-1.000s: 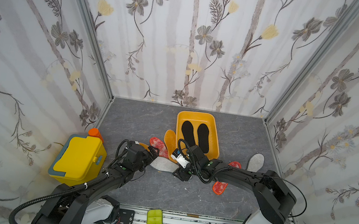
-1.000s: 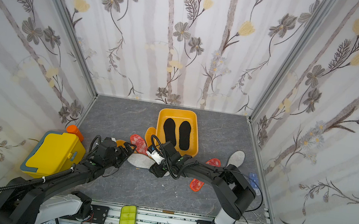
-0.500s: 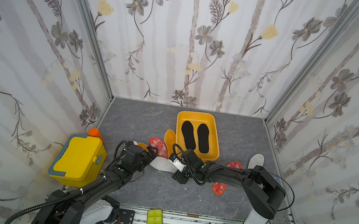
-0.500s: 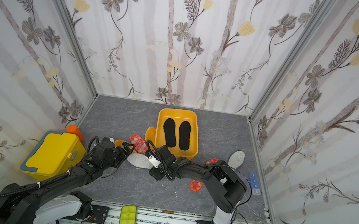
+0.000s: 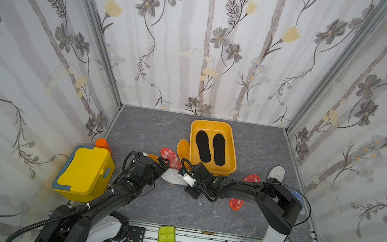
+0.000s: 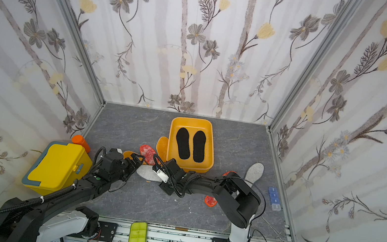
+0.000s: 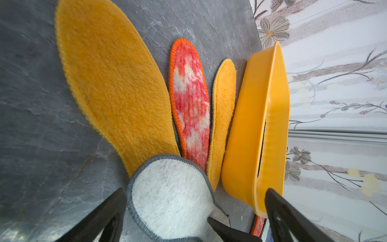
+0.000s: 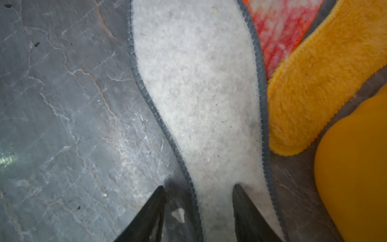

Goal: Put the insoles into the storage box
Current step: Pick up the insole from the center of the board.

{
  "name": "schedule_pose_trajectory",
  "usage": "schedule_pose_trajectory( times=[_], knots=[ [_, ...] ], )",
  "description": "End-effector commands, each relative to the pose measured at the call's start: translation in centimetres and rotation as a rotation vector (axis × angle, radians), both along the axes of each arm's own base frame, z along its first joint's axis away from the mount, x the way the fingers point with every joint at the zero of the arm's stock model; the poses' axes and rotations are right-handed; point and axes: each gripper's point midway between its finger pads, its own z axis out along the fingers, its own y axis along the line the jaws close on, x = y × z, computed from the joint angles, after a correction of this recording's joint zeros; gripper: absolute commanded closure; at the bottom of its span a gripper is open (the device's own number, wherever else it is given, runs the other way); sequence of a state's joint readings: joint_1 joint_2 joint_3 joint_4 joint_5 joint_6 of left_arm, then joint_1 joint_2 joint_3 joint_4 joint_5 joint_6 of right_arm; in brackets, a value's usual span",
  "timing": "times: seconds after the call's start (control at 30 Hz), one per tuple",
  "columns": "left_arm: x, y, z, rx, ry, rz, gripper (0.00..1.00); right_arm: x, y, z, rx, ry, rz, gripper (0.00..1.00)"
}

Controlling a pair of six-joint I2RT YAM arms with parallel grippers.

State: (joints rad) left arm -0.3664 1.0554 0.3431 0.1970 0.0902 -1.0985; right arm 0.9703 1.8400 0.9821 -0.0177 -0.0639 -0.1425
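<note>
The storage box (image 5: 227, 169) is a yellow-orange tray at mid-table, and two black insoles (image 5: 203, 142) lie inside it. Left of it lie an orange-yellow insole (image 5: 183, 148), a red speckled insole (image 5: 170, 157) and a second orange-yellow insole (image 7: 113, 83). A grey-white insole (image 5: 173, 177) lies flat between my grippers. My left gripper (image 7: 194, 189) is wide open around its rounded end. My right gripper (image 8: 198, 186) is open and straddles the insole's stitched edge at the other end: one finger over the felt, one over the table. Another grey-white insole (image 5: 275, 171) and a red speckled insole (image 5: 236, 203) lie at the right.
A yellow lidded box (image 5: 85, 173) with an orange-capped bottle (image 5: 103, 143) behind it stands at the front left. A lime-green tray (image 5: 165, 238) sits on the front rail. A small blue case (image 6: 275, 195) lies by the right wall. Patterned walls enclose the table.
My right gripper has come down onto the grey-white insole and its jaws have narrowed. The left arm has barely moved and stays wide open.
</note>
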Motion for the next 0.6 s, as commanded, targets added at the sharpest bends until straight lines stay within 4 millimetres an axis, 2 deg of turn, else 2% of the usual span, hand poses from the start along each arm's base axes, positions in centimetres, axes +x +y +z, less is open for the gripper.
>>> schedule_pose_trajectory(
  times=[0.0,0.23,0.57],
  knots=[
    [0.2,0.0,0.4,0.004,-0.014,-0.003,0.00,-0.3,-0.5,-1.2,-0.033,0.007,0.005,0.56],
    [0.3,0.0,0.6,0.004,-0.020,-0.005,0.00,-0.3,-1.3,-1.7,-0.053,-0.010,-0.027,0.68],
    [0.2,0.2,0.6,0.006,-0.018,0.000,0.00,-0.4,-0.8,0.4,0.023,-0.024,-0.038,0.73]
  ],
)
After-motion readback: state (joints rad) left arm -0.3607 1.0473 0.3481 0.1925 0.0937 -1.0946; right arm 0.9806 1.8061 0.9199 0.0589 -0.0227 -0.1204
